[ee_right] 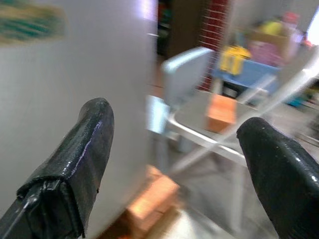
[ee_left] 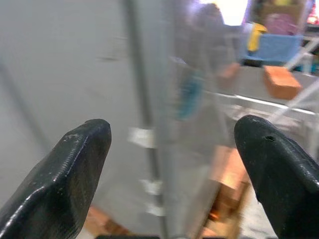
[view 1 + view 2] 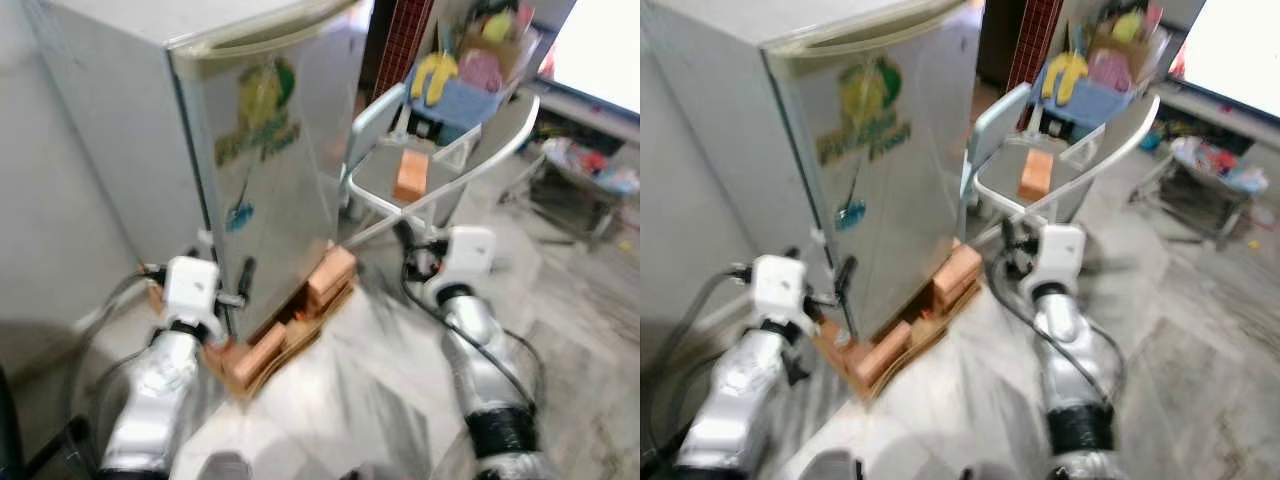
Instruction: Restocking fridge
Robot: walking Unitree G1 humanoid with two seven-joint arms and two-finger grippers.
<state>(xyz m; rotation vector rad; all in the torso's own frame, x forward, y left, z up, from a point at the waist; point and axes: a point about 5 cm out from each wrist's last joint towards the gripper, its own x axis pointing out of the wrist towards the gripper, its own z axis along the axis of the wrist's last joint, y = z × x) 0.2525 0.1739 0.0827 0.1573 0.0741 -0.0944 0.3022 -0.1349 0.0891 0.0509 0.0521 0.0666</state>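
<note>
Fingers of both the left gripper (image 2: 169,169) and right gripper (image 1: 174,164) spread empty before the closed, sticker-marked grey fridge (image 3: 270,170) raised on bricks; approach should square up to its door edge.

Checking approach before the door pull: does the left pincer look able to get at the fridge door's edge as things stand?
Probably yes. The left pincer is open, right beside the fridge door's lower edge, with nothing between them; the bricks lie below.
</note>
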